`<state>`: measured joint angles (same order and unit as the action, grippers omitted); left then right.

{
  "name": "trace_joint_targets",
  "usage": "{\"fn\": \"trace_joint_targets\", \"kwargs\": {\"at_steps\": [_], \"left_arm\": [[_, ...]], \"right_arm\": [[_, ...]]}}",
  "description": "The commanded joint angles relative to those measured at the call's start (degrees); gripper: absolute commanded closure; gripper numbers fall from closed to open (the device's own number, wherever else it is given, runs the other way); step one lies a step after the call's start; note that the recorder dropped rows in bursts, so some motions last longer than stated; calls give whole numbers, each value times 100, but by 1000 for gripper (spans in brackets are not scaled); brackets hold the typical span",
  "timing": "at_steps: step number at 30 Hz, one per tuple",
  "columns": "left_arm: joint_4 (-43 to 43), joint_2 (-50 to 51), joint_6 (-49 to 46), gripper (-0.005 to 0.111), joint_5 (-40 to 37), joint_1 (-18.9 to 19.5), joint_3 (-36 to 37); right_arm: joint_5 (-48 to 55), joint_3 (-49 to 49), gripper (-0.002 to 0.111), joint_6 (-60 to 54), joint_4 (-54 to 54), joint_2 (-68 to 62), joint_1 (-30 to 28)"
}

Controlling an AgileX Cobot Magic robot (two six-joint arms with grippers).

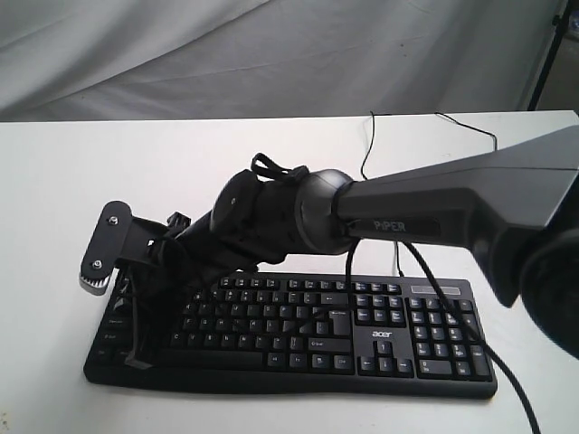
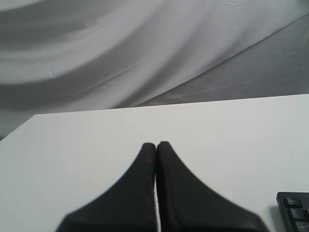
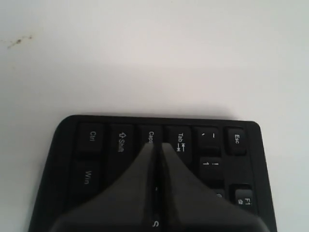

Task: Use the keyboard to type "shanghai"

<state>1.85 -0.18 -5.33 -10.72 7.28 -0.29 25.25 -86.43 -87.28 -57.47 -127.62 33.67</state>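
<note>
The black keyboard, with its white "acer" logo, lies on the white table. My right arm reaches across it to its left end. There my right gripper points down at the keys. In the right wrist view that gripper is shut and empty. Its tips sit over the line between the Caps and Tab keys of the keyboard, and an S legend shows in the slit between the fingers. My left gripper is shut on nothing above bare table, with a corner of the keyboard off to one side. It is out of the exterior view.
The keyboard's thin black cable runs back over the table to the far edge. A cable from the right arm hangs across the number pad. A grey cloth backdrop stands behind the table.
</note>
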Motion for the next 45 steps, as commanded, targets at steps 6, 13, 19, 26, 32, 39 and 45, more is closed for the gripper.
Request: {"fn": "trace_joint_targets", "kwargs": {"at_steps": [6, 13, 19, 26, 32, 39, 45], "left_arm": [[-3, 18, 16, 106, 22, -22, 29], [-3, 18, 16, 106, 22, -22, 29], [-3, 18, 16, 106, 22, -22, 29], [-3, 18, 16, 106, 22, -22, 29], [-3, 18, 16, 106, 22, -22, 29], [-3, 18, 16, 106, 22, -22, 29], [-3, 18, 16, 106, 22, -22, 29]], "right_arm": [[85, -36, 108, 41, 96, 102, 4], [165, -36, 108, 168, 214, 102, -32], [307, -36, 108, 392, 470, 151, -87], [412, -36, 108, 709, 755, 187, -123], [506, 49, 108, 1178, 1278, 340, -123], [508, 290, 108, 1190, 1304, 414, -251], [483, 464, 108, 1190, 1292, 539, -349]]}}
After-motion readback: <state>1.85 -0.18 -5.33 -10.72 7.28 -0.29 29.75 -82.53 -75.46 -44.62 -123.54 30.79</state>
